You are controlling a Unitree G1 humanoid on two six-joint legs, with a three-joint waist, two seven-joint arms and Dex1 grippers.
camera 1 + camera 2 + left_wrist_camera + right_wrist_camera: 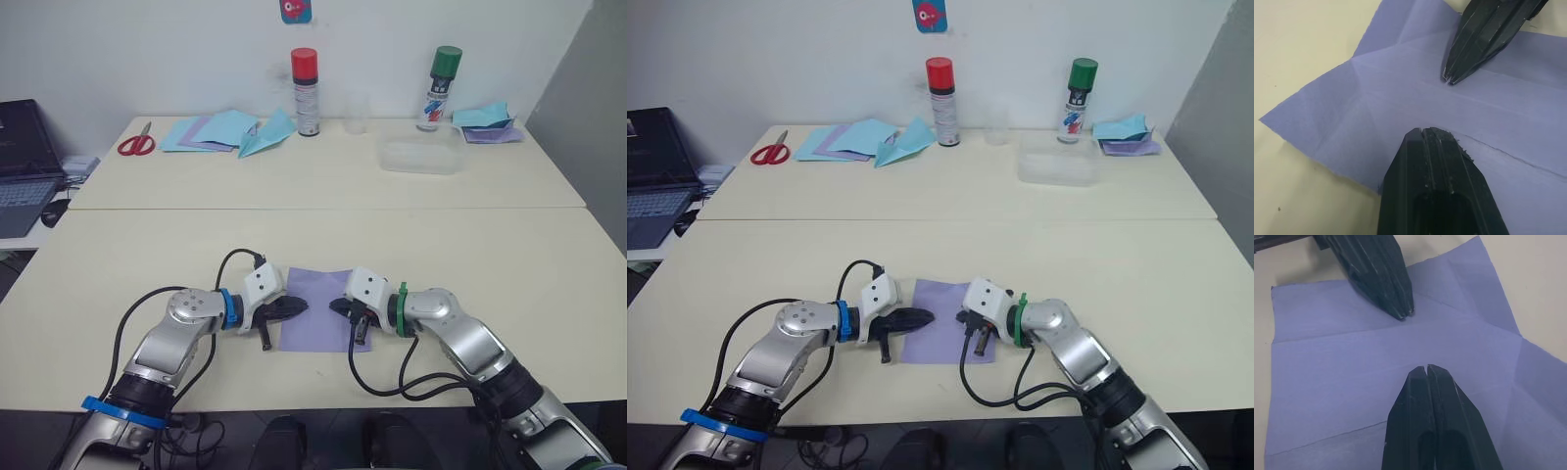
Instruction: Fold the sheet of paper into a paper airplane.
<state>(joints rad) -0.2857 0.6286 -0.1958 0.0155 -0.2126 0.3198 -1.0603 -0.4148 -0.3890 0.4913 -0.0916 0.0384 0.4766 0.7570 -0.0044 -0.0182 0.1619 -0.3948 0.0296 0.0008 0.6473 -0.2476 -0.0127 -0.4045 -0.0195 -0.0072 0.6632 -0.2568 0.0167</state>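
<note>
Overhead, two cream worktops point(490, 255) stand end to end before a white wall; the far one carries red scissors point(136, 144) and light-blue sheets point(211, 129). On the near one the sheet of paper point(315, 292) lies flat between both claws. Left claw point(300, 306) and right claw point(334, 305), each pressed together, point at each other over its middle.

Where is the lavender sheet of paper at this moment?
The sheet of paper lies flat on the near table, centred, between the left gripper and right gripper.
</note>
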